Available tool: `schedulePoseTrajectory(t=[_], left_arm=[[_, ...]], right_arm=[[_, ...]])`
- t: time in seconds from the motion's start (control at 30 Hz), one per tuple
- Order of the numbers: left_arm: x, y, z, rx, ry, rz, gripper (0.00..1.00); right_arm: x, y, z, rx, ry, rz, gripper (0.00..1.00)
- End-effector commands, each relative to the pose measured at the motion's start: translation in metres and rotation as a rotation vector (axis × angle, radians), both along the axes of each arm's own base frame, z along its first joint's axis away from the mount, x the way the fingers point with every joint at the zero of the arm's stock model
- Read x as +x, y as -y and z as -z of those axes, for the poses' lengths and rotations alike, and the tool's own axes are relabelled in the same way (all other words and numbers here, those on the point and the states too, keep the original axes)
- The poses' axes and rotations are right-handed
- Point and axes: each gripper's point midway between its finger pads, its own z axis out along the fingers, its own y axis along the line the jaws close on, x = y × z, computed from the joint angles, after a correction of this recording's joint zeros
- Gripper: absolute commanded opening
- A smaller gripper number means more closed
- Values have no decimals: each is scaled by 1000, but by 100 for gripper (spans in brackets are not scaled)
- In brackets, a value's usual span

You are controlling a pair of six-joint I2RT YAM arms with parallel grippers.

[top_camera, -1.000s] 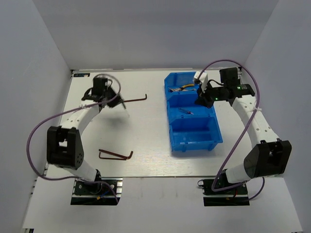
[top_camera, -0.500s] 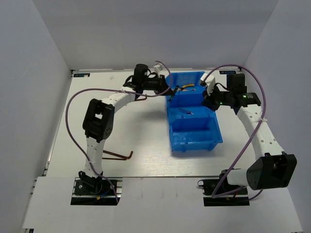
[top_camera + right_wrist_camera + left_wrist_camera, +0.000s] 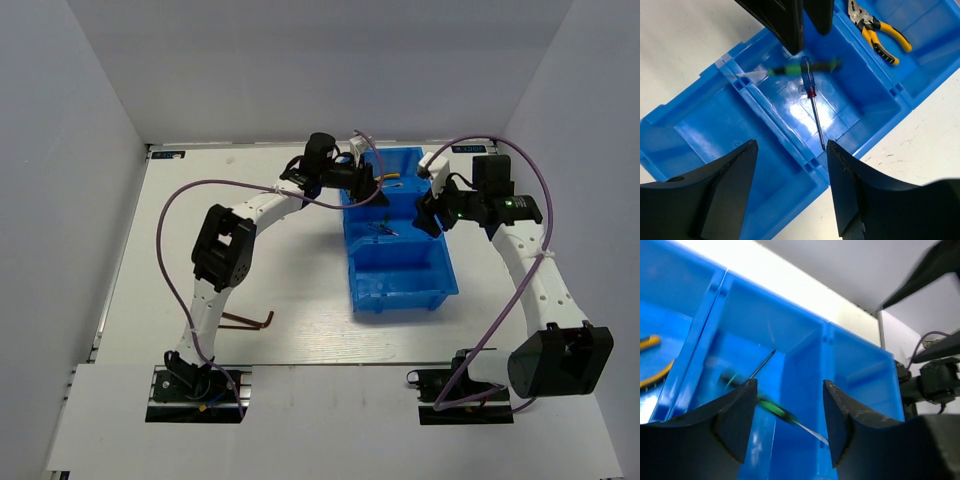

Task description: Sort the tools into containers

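The blue bin (image 3: pixel 400 298) stands right of centre. My left gripper (image 3: pixel 378 192) hangs open over its middle compartment. Seen from the left wrist, a green-black screwdriver (image 3: pixel 774 410) is a blur, loose between the spread jaws of the left gripper (image 3: pixel 790 384). In the right wrist view the same screwdriver (image 3: pixel 802 66) blurs above a red-blue screwdriver (image 3: pixel 811 97) lying in the middle compartment. Yellow-handled pliers (image 3: pixel 880 31) lie in the far compartment. My right gripper (image 3: pixel 791 143) is open and empty, over the right part of the bin (image 3: pixel 715 120). A brown hex key (image 3: pixel 248 320) lies on the table at front left.
The near compartment of the bin (image 3: pixel 860 375) holds nothing that I can see. The two grippers are close together over the bin. White walls enclose the table on three sides.
My left arm swung from the table's left side to over the bin and its jaws opened, letting the green-black screwdriver go. My right gripper also opened and shifted slightly.
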Motion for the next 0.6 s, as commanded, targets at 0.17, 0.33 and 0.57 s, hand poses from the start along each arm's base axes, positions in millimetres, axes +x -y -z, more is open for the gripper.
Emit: schedulePoseTrajectory(t=[0.17, 0.33, 0.57], left_arm=[[15, 0, -41, 1, 95, -82, 68], [33, -45, -87, 34, 135, -333, 57], [-12, -233, -42, 379, -155, -1206, 13]], right_arm=[[-3, -9, -19, 77, 29, -9, 51], [1, -29, -21, 149, -12, -96, 27], [33, -96, -13, 216, -63, -375, 41]])
